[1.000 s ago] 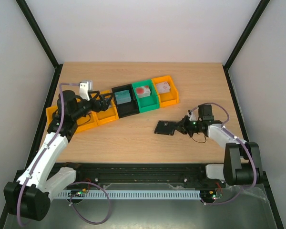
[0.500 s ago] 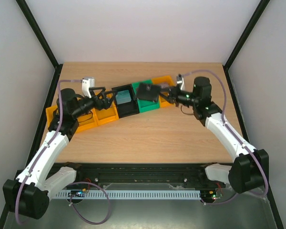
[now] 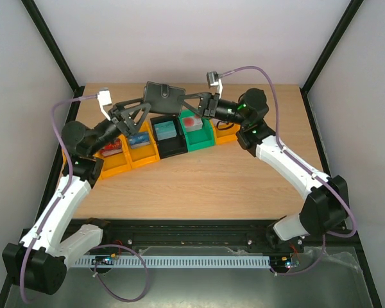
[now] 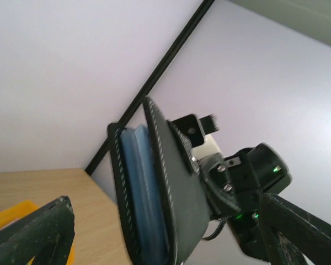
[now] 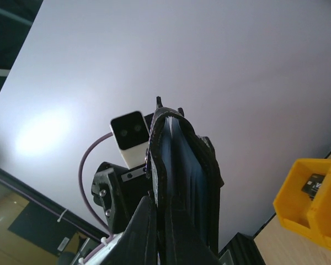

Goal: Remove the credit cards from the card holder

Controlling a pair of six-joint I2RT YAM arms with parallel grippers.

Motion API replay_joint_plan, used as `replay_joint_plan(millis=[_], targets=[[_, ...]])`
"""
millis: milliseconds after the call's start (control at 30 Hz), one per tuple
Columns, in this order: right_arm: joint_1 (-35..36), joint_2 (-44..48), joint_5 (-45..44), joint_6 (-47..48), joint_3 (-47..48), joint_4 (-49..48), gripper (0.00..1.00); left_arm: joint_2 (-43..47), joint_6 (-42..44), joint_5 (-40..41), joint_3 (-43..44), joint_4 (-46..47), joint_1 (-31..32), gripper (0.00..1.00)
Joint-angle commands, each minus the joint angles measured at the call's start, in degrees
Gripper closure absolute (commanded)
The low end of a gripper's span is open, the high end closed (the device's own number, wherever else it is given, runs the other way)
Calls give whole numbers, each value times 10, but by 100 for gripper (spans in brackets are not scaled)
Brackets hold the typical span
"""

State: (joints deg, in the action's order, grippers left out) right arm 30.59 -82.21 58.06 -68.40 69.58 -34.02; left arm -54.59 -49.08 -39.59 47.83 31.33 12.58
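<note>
The black card holder (image 3: pixel 165 97) hangs in the air above the row of bins, folded, between both grippers. My right gripper (image 3: pixel 185 101) is shut on its right edge; in the right wrist view (image 5: pixel 164 205) the fingers pinch the holder (image 5: pixel 183 176) from below, and its blue-grey pockets show. My left gripper (image 3: pixel 143 109) is open at the holder's left edge. In the left wrist view (image 4: pixel 163 210) its fingers stand wide on either side of the holder (image 4: pixel 154 204), not touching. No card edge sticks out. A red piece (image 3: pixel 111 146) lies in the second orange bin from the left.
A row of bins crosses the table: orange bins (image 3: pixel 119 163) at the left, one with a blue piece (image 3: pixel 138 140), a black bin (image 3: pixel 173 149) with a teal-faced piece, a green bin (image 3: pixel 202 140) with a white red-dotted piece, and an orange bin (image 5: pixel 298 218) at the right.
My right gripper lifted the holder from the table up over the bins and leftward. My left gripper rose from the orange bins to meet it, uncovering the red and blue pieces.
</note>
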Motion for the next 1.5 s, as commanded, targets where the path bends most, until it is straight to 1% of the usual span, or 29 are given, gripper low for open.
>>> replay_joint_plan(millis=[0, 133, 267, 333, 367, 400, 433, 467, 500, 533, 567, 633, 667, 733, 800, 867, 1000, 1100, 1200, 1467], targets=[[11, 1, 10, -5, 30, -73, 98, -2, -30, -17, 19, 47, 6, 18], [11, 5, 16, -2, 29, -70, 98, -6, -22, -20, 24, 53, 18, 52], [11, 11, 18, 15, 26, -43, 98, -8, -11, -22, 28, 44, 29, 85], [11, 15, 13, 54, 34, 17, 98, -7, -3, -16, 27, 28, 31, 96], [11, 20, -1, 102, 47, 91, 95, -6, 6, -5, 27, 8, 31, 98], [9, 23, -47, 195, 71, 201, 83, -5, 33, 13, 34, -32, 31, 98], [7, 25, -86, 258, 104, 322, 71, -3, 51, 39, 43, -85, 31, 98], [7, 24, -162, 364, 138, 432, 64, -2, 87, 81, 54, -145, 31, 98], [7, 22, -260, 421, 169, 514, 60, -1, 136, 130, 67, -210, 32, 98], [7, 18, -331, 467, 194, 575, 58, -1, 173, 204, 77, -264, 35, 98], [9, 11, -385, 501, 216, 616, 57, -2, 207, 239, 85, -304, 40, 98], [31, -12, -447, 572, 264, 665, 56, -4, 260, 308, 94, -351, 46, 98], [49, -25, -464, 603, 285, 676, 53, -4, 275, 310, 97, -363, 48, 98], [94, -51, -468, 662, 308, 667, 49, -1, 281, 290, 99, -368, 49, 98], [137, -73, -495, 721, 327, 633, 48, 2, 272, 262, 100, -365, 49, 98], [167, -104, -506, 758, 361, 619, 48, 6, 258, 249, 102, -363, 49, 98], [179, -161, -454, 752, 424, 623, 48, 13, 223, 247, 103, -361, 49, 98], [189, -181, -437, 744, 432, 624, 49, 17, 197, 221, 96, -339, 49, 98], [193, -200, -451, 744, 435, 637, 53, 19, 189, 204, 93, -326, 49, 98], [194, -207, -539, 743, 426, 652, 74, 16, 201, 189, 96, -316, 53, 98]])
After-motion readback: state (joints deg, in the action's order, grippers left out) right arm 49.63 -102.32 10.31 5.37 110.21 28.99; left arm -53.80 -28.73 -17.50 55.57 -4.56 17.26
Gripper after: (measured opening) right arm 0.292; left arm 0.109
